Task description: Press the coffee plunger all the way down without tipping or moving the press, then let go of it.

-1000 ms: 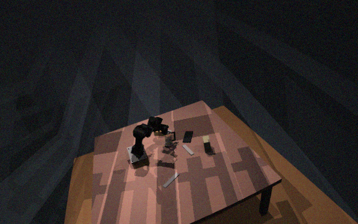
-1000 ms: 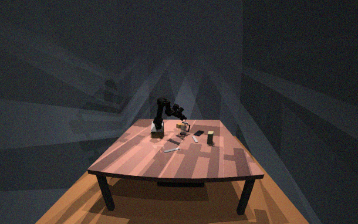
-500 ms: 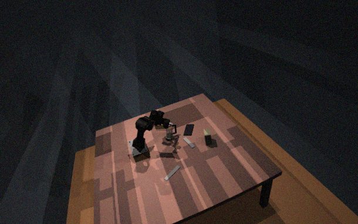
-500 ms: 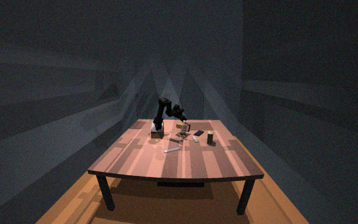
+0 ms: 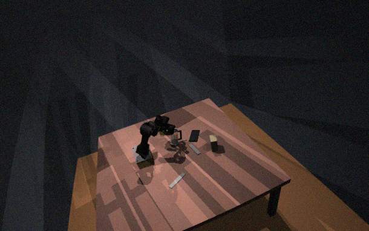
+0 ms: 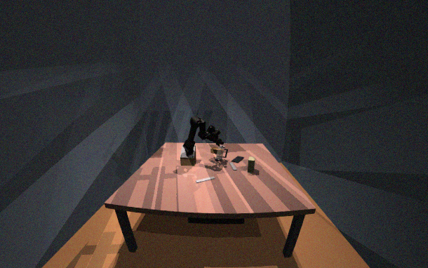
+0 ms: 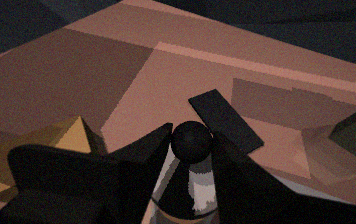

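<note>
The coffee press (image 5: 174, 141) (image 6: 219, 154) stands upright on the table, its clear body partly lost in shadow and its dark handle toward the black slab. In the wrist view its round black plunger knob (image 7: 191, 145) sits between the fingertips, above the clear body. My gripper (image 5: 173, 130) (image 6: 222, 143) (image 7: 192, 132) is shut on the knob, with one finger on each side, close above the top of the press. The fingers and the dark picture hide how much of the plunger rod stands out.
A black flat slab (image 5: 194, 135) (image 6: 238, 159) (image 7: 225, 121) and a grey bar (image 5: 194, 149) (image 6: 233, 166) lie beyond the handle. A greenish block (image 5: 214, 145) (image 6: 251, 165) stands farther right. A yellow-brown object (image 6: 214, 150) (image 7: 75, 135) is beside the press. A pale bar (image 5: 177, 180) (image 6: 205, 179) lies nearer the front.
</note>
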